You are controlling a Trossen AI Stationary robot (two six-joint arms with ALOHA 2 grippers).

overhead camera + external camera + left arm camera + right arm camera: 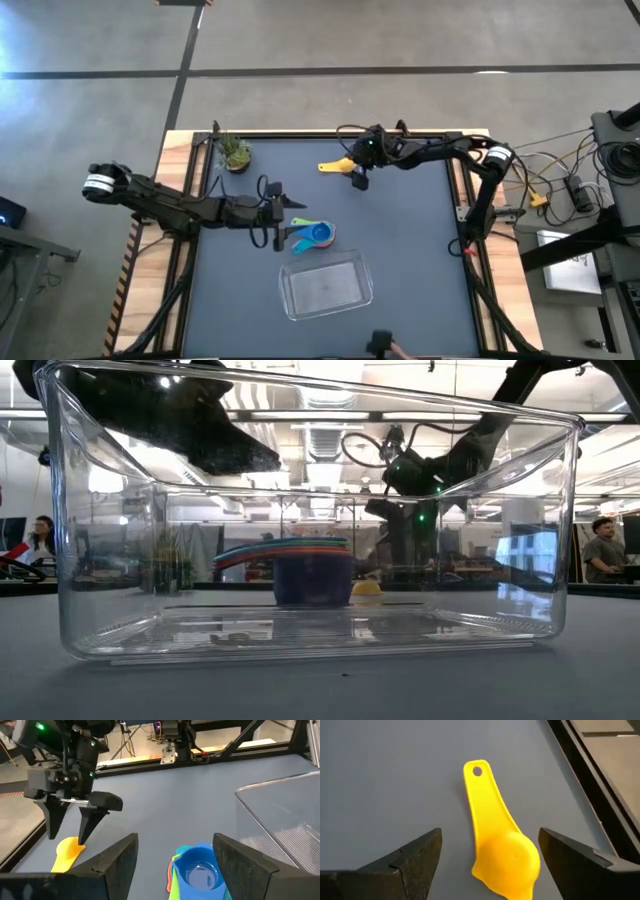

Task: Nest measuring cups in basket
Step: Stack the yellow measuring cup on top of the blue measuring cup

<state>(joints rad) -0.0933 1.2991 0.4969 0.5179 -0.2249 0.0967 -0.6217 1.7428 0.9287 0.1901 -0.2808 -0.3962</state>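
The right gripper (358, 178) is hanging over the far part of the table (420, 250), its jaws spread wide and holding nothing; the yellow measuring cup (497, 842) is lying between its two fingers in the right wrist view, bowl down on the dark surface, its flat handle with the hanging hole pointing away from the fingers; from above, that yellow cup (337, 166) is sitting just beside the gripper, near the table's far edge. The left gripper (292, 214) is reaching in over the middle of the table, its jaws standing partly open and gripping nothing; the stack of nested measuring cups (314, 236), with the blue one (200, 872) on top and green, orange and red rims showing beneath, is resting on the table between its fingertips (122, 852). The clear basket (326, 286) is sitting on the near side of the table, just beside the stack and holding no cups; in the low view the stack (310, 572) is showing through its transparent walls (100, 560). A small potted plant (236, 154) is standing at the far left corner.
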